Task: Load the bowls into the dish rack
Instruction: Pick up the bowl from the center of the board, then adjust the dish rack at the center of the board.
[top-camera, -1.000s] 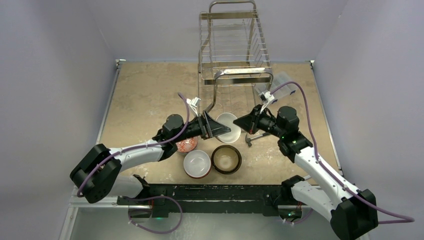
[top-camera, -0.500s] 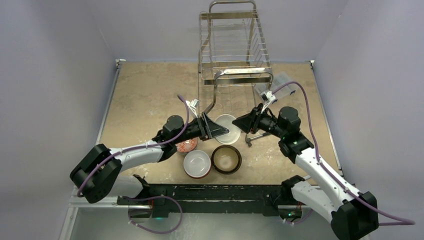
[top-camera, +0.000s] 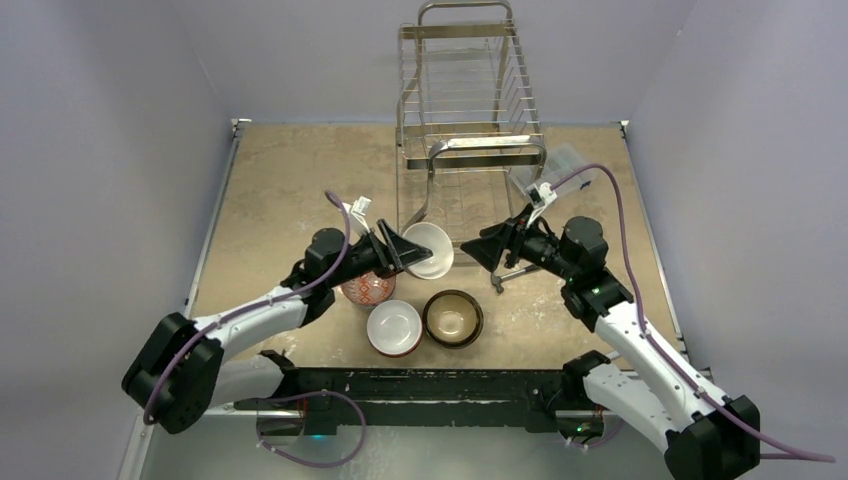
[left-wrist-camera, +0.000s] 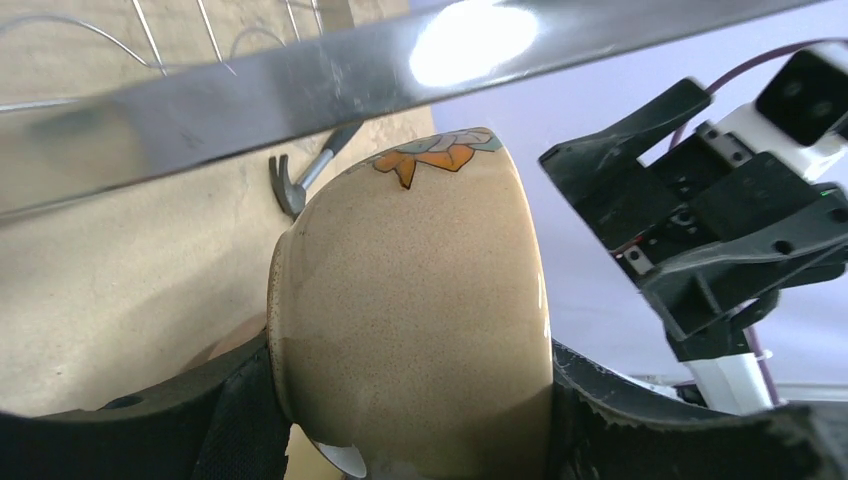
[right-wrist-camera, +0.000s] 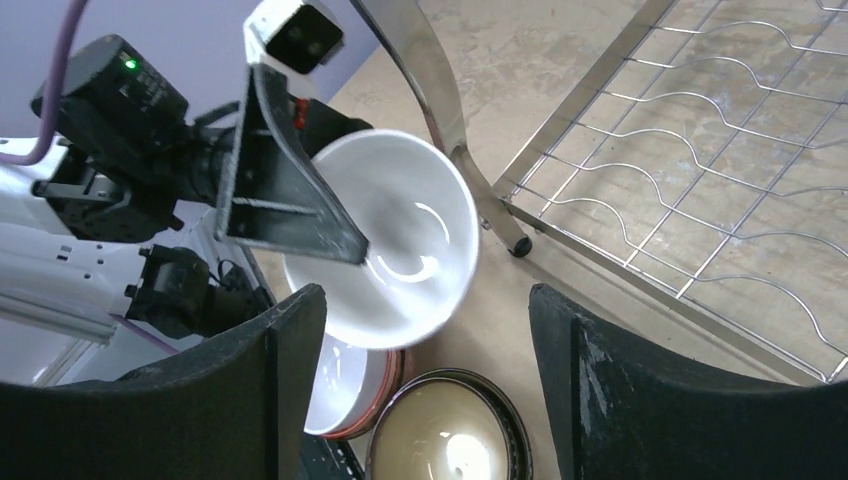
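Observation:
My left gripper (top-camera: 408, 250) is shut on a bowl (top-camera: 428, 250), white inside and speckled tan outside with a flower near the rim (left-wrist-camera: 420, 300). It holds the bowl tilted on its side above the table, just in front of the dish rack (top-camera: 465, 110). My right gripper (top-camera: 478, 250) stands open a little to the right of that bowl, apart from it and empty (right-wrist-camera: 425, 305). On the table below lie a red-patterned bowl (top-camera: 366, 291), a white bowl with a red rim (top-camera: 394, 327) and a dark brown bowl with a cream inside (top-camera: 453, 318).
A hammer (top-camera: 510, 272) lies on the table by the rack's front right leg. A clear plastic box (top-camera: 565, 160) sits to the right of the rack. The rack's arched tube handle (left-wrist-camera: 300, 85) crosses just above the held bowl. The rack's lower wire tier (right-wrist-camera: 700, 180) is bare.
My right gripper has opened and let go of the white bowl's rim. My left arm has carried the bowl a little to the left, away from the right gripper.

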